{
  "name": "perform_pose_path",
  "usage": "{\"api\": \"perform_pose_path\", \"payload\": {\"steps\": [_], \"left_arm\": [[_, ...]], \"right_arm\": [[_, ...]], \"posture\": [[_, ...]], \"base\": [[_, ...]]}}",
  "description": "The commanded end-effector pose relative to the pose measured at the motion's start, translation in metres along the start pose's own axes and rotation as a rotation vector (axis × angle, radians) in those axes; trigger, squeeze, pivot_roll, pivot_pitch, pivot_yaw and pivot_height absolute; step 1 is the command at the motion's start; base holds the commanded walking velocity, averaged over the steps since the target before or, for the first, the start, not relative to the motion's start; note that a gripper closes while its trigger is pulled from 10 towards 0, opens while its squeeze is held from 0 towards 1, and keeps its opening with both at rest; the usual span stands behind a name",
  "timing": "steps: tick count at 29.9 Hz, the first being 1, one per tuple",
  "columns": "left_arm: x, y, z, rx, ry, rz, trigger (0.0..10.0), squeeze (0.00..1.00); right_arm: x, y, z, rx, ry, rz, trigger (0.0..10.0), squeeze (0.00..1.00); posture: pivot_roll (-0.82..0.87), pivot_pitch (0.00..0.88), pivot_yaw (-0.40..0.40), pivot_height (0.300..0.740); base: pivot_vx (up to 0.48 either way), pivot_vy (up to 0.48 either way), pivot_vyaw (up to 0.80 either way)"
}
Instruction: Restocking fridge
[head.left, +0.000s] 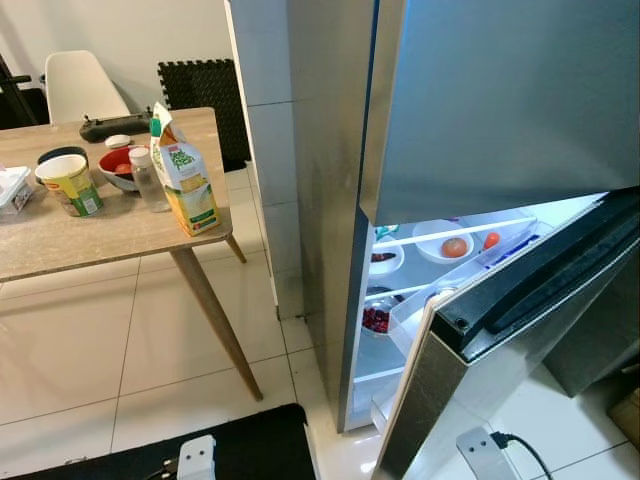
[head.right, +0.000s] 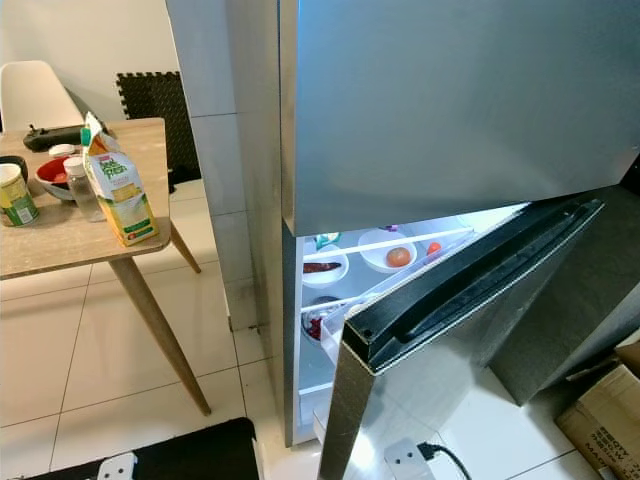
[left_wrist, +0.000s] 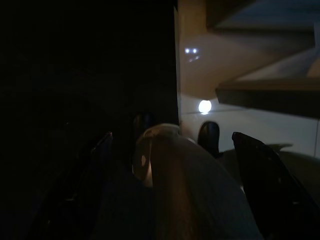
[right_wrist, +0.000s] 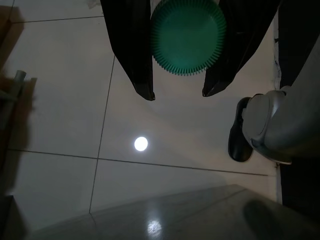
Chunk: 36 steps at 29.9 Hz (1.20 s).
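Green and round, a ridged lid is sitting tight between the right gripper fingers, low over the floor tiles. Left gripper is hanging in the dark (cannot tell its grip). Next, the held thing probably needs lifting toward the open fridge, whose door is standing partly open; more stock, like the juice carton, is waiting near the table edge.

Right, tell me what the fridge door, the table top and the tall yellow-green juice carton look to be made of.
The grey fridge door looks like brushed metal, probably stainless steel: a dull, even sheen with soft reflections. The light brown table top appears to be wood or a wood-look laminate, matt with faint grain, on angled wooden legs. The yellow-green juice carton looks like printed, coated paperboard, with a folded gable top and sharp creases.
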<state>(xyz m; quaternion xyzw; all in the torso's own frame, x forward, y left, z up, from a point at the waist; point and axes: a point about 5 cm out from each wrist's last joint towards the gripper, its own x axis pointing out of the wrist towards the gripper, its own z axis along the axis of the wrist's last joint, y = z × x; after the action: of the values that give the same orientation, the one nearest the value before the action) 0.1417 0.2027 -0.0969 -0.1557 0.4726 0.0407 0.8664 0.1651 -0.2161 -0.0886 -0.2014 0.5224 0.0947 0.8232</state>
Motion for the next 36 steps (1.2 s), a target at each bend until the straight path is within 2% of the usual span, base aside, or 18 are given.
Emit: {"api": "perform_pose_path", "payload": {"steps": [1,4,20,24,27,36], "left_arm": [[-0.0007,-0.0004,-0.0058,0.009,0.02,-0.001,10.0,0.0],[-0.0008,0.0001,-0.0051,0.015,0.019,-0.001,10.0,0.0],[-0.0018,0.0012,-0.0086,0.045,0.029,0.006,10.0,0.0],[-0.0017,0.0004,-0.009,0.031,0.026,0.005,10.0,0.0],[-0.0021,0.0023,-0.0089,0.0,0.019,0.019,10.0,0.0],[-0.0014,0.0044,-0.0026,-0.015,0.001,0.035,10.0,0.0]], "right_arm": [[-0.0001,0.0019,-0.0035,-0.006,0.014,0.007,10.0,0.0],[-0.0001,0.0037,-0.0049,0.002,0.016,0.01,10.0,0.0],[-0.0008,0.003,-0.0089,0.005,0.018,0.008,10.0,0.0],[-0.001,0.0027,-0.01,0.014,0.018,0.009,10.0,0.0],[-0.0006,0.0032,-0.0081,0.063,0.011,-0.003,10.0,0.0],[-0.0006,0.0006,-0.0062,0.073,0.005,-0.011,10.0,0.0]], "posture": [[-0.02,0.0,-0.013,0.74],[-0.02,0.0,-0.009,0.74],[-0.03,0.0,-0.003,0.74],[-0.03,0.0,0.003,0.74],[-0.03,0.0,0.01,0.74],[-0.04,0.0,0.006,0.74]], "base": [[0.0,0.0,-0.8],[0.0,0.0,-0.79],[0.0,0.0,0.0],[0.0,0.0,0.0],[0.0,0.0,0.0],[0.0,0.0,0.0]]}}
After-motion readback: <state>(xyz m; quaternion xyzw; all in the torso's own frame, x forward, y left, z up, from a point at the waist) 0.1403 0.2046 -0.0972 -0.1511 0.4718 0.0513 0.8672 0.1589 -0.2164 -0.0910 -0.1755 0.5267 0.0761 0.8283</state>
